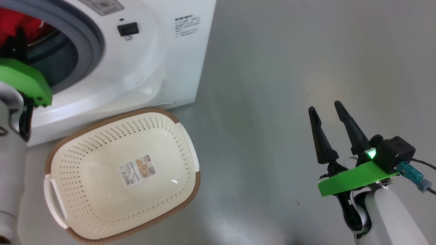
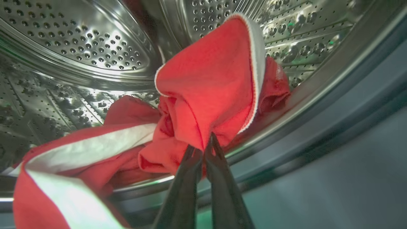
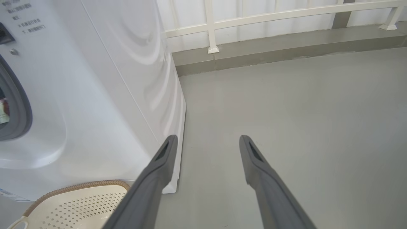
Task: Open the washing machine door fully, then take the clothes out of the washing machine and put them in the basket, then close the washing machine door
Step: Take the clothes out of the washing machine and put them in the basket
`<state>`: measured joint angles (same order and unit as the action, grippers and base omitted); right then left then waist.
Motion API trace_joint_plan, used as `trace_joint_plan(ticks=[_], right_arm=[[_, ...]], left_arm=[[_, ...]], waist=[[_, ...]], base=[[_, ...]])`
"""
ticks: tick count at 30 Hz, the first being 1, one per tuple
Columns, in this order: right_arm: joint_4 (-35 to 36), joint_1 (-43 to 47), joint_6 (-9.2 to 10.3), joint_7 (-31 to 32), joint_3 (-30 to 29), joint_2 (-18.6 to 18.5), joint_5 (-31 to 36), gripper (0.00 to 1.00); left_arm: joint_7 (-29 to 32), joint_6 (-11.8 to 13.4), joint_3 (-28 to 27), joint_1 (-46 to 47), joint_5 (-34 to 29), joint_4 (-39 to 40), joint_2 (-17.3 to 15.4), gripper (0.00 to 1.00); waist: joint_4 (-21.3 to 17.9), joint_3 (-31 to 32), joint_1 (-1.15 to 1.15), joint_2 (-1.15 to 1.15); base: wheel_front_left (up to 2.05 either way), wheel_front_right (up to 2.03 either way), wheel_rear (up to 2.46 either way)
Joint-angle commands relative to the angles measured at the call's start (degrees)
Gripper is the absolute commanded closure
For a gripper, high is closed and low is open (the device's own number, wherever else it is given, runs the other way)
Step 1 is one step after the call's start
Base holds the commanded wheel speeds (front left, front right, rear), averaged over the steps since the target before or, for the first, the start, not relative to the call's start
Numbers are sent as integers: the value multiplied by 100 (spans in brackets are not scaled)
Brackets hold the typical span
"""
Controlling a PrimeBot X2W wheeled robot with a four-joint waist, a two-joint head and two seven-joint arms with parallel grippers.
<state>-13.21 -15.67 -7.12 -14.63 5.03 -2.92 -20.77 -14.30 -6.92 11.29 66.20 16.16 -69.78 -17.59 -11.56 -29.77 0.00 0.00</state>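
at far left of the head view the left gripper (image 2: pixel 202 143) sits inside the washing machine (image 1: pixel 143 68), past the grey gasket (image 1: pixel 89 41). its wrist view has both fingers pinched near-closed on a fold of the clothes (image 2: pixel 210 79), which lie low in the steel drum (image 2: pixel 79 47) by the front lip. step in hand, as i read it: haul the garment out. pull straight back along the finger axis and lift enough to clear lip and gasket. go slow, it's a thin pinch and could slip. only a fold is held, so expect the rest to trail and hang below the fingers. garment's long axis in the wrist view runs lower-left to upper-right: white-striped end at lower left nearest the camera, one white-edged flap standing up toward the top. basket (image 1: pixel 163 136) sits open side up on the floor (image 1: pixel 289 68) just beside the washing machine's base, no clothes in it yet, long axis diagonal with handles at lower left and upper right. right gripper (image 1: pixel 324 106) hovers well off to the right above the floor, fingers spread wide, holding nothing.
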Motion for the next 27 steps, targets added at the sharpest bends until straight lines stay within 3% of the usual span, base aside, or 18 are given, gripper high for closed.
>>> trace_joint_plan(ticks=[1, 5, 12, 22, 27], right_arm=[[110, 3, -36, -37, 105, 3, -11, 0], [97, 53, -36, -37, 69, 4, 2, 0], [19, 208, -36, -37, -29, 4, 72, 0], [-37, 463, -36, -37, -120, 4, 158, 0], [-40, 542, -36, -37, -145, 4, 181, 0]], left_arm=[[-69, 74, -125, 59, 37, 208, -260, 100], [-69, 137, -324, -245, 131, 715, -170, 100], [-70, 214, -989, -1455, 119, 2319, 182, 100], [-70, 39, -1818, -2908, -300, 4170, 936, 100], [-70, -32, -1978, -3421, -524, 4981, 1177, 100]], waist=[[34, 35, 0, 0], [125, 180, 0, 0], [383, 590, 0, 0], [683, 1045, 0, 0], [780, 1133, 0, 0]], base=[[0, 0, 0], [0, 0, 0], [0, 0, 0], [0, 0, 0], [0, 0, 0]])
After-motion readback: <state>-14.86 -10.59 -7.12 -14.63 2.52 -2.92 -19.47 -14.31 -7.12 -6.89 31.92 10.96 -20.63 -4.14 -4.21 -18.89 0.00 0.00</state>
